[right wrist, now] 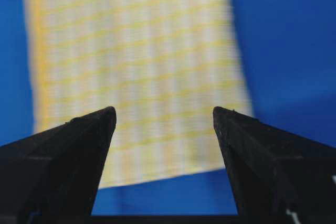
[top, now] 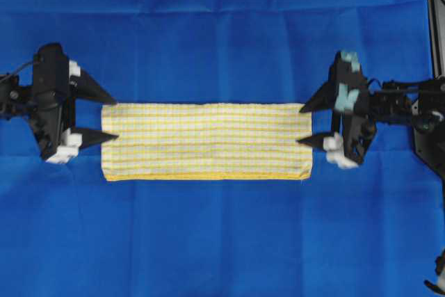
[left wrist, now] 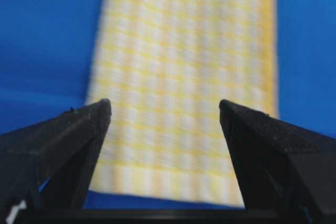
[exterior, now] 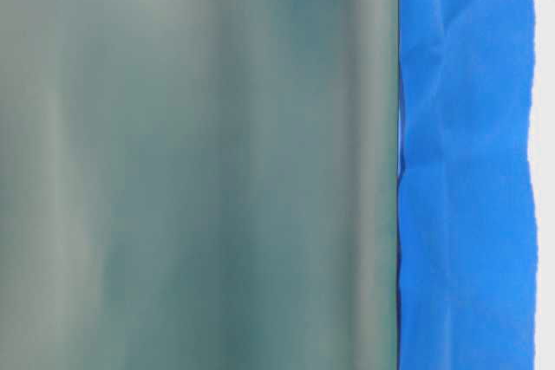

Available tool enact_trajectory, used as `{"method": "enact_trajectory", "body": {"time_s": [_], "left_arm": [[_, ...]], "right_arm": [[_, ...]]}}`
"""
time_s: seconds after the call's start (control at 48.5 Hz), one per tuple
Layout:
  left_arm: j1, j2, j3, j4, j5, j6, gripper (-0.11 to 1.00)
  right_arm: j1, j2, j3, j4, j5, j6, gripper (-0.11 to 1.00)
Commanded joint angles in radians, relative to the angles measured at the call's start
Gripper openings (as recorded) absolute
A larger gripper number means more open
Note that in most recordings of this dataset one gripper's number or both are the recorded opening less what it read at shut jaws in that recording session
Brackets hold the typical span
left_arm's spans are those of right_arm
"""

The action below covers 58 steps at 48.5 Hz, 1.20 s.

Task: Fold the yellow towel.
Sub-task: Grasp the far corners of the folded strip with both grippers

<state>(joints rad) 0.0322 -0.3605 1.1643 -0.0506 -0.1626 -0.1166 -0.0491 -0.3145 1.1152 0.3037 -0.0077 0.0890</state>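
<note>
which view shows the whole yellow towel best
Overhead: the yellow towel lies fully in frame, a long flat strip on the blue cloth. Each wrist view shows only a blurred part of it; the table-level view shows none.

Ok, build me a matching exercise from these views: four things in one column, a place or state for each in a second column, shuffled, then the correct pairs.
Column one:
1. yellow towel
2. left gripper
3. right gripper
4. blue cloth

Column two:
A. open, at the towel's right short edge in the overhead view
B. spread under everything, creased
C. lying flat as a long strip, held by nothing
D. open, at the towel's left short edge in the overhead view

Pairs: 1-C, 2-D, 3-A, 4-B
</note>
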Motion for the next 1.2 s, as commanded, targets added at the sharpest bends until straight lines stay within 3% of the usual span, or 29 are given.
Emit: {"method": "enact_trajectory", "body": {"time_s": [0.0, 0.124, 0.351, 0.929, 1.053, 1.176], "left_arm": [[0.052, 0.014, -0.029, 0.003, 0.014, 0.025, 0.78], [0.101, 0.057, -0.058, 0.0, 0.055, 0.054, 0.78], [0.124, 0.169, -0.097, 0.0, 0.091, 0.067, 0.77], [0.092, 0.229, -0.103, 0.0, 0.143, 0.052, 0.72], [0.092, 0.229, -0.106, -0.002, 0.169, 0.051, 0.6], [0.092, 0.236, -0.118, -0.002, 0.235, 0.052, 0.29]], "right_arm": [[-0.063, 0.002, -0.025, -0.028, 0.025, -0.002, 0.74], [-0.121, 0.026, -0.046, -0.06, 0.074, -0.003, 0.74], [-0.13, 0.094, -0.078, -0.078, 0.101, -0.003, 0.74], [-0.127, 0.16, -0.092, -0.075, 0.146, 0.0, 0.73], [-0.124, 0.163, -0.092, -0.077, 0.15, -0.003, 0.65], [-0.112, 0.161, -0.092, -0.078, 0.15, -0.011, 0.34]]}}
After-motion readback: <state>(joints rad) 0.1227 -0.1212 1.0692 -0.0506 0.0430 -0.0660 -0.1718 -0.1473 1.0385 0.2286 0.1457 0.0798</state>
